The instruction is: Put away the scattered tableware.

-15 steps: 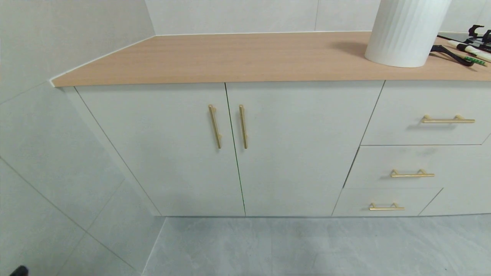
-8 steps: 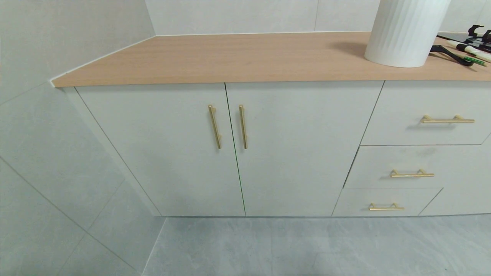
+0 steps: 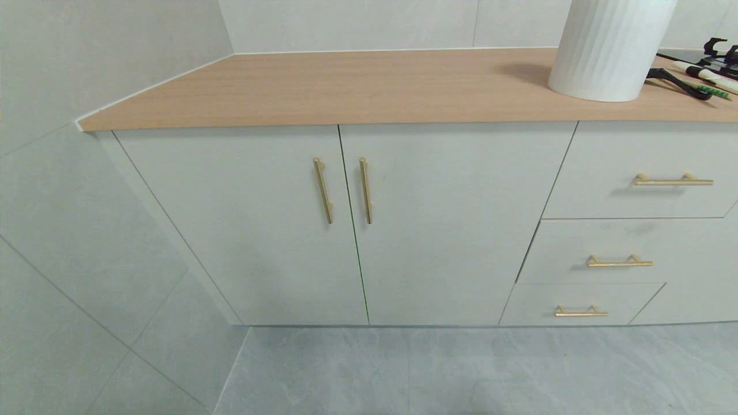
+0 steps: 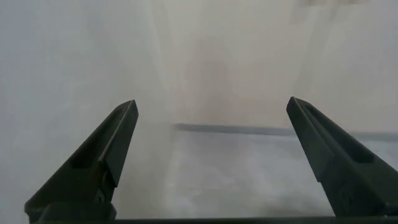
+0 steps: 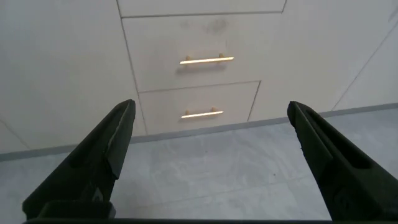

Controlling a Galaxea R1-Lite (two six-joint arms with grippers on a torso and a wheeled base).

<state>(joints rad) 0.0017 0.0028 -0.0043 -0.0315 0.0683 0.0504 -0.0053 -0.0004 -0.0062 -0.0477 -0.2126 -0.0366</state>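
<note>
Scattered utensils (image 3: pixel 700 78) with black and white handles lie at the far right of the wooden countertop (image 3: pixel 346 86), beside a tall white ribbed container (image 3: pixel 610 49). My left gripper (image 4: pixel 211 124) hangs low and open, facing a pale wall and the floor, with nothing between its fingers. My right gripper (image 5: pixel 211 127) is open too, low above the floor and facing the lower drawers (image 5: pixel 199 74) with gold handles. Neither gripper holds anything.
Under the countertop is a white cabinet with two doors and upright gold handles (image 3: pixel 343 190). To its right are three drawers with gold bar handles (image 3: pixel 671 180). A tiled wall closes the left side. Grey floor tiles (image 3: pixel 461 374) stretch in front.
A dark tip at the bottom left corner of the head view one second ago has dropped out of the picture. Nothing else has moved.
</note>
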